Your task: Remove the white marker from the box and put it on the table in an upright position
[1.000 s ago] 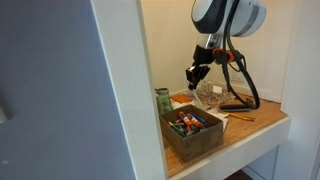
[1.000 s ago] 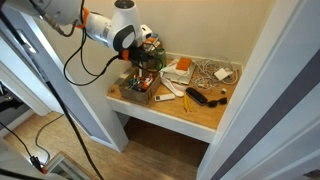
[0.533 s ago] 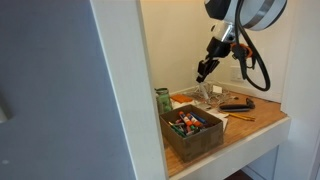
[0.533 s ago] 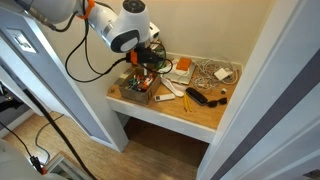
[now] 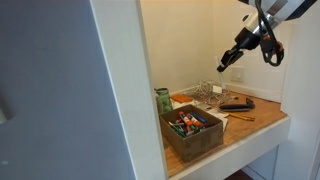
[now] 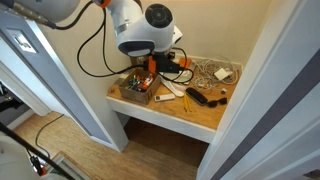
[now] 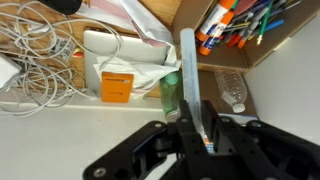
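White marker (image 7: 190, 80), slim and cylindrical, seemingly pinched between dark fingers (image 7: 232, 136).

Shows the gripper (image 5: 226, 66) high above the table (image 5: 265, 122), beyond the box (image 5: 195, 138). Finds coloured markers (image 5: 188, 124) inside the box and a green container (image 5: 162, 100) just behind it.

- A cream wall (image 5: 185, 40) stands behind the gripper (image 5: 222, 67), evenly lit inside a narrow alcove.
- A white post (image 5: 128, 70) frames the alcove well to the side of the gripper, with a grey-blue panel (image 5: 50, 90) beyond it.
- Far below the gripper lies a brown wooden floor (image 6: 160, 152).
- A white side wall (image 6: 285, 80) closes the alcove.
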### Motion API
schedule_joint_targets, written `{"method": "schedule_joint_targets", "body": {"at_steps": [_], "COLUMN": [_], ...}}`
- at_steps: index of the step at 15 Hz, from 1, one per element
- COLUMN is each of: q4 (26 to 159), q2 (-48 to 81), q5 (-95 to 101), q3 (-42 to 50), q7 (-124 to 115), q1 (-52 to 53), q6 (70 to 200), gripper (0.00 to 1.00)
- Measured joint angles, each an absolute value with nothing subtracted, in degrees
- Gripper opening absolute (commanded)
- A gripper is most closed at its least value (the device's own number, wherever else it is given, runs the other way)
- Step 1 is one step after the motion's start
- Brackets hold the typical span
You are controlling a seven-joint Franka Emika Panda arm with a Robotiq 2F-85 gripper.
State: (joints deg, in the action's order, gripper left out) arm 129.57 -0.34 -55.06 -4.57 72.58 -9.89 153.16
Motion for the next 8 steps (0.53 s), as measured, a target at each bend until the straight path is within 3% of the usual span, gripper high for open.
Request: {"method": "schedule_joint_targets", "body": {"at_steps": [2,3,8], "q4": [130.3,130.7,130.9], "q2": [-0.5,-0.4,-0.3], "q5": [-59.7,-61.2,-61.3], "q3": [-2.7,-1.7,-1.7], "q7": [78.5,80.6,81.1], "q1": [-11.4,-12.3,-12.4], "q6": [150.6,148.9,148.4], "gripper": [0.04,0.17,0.17]}}
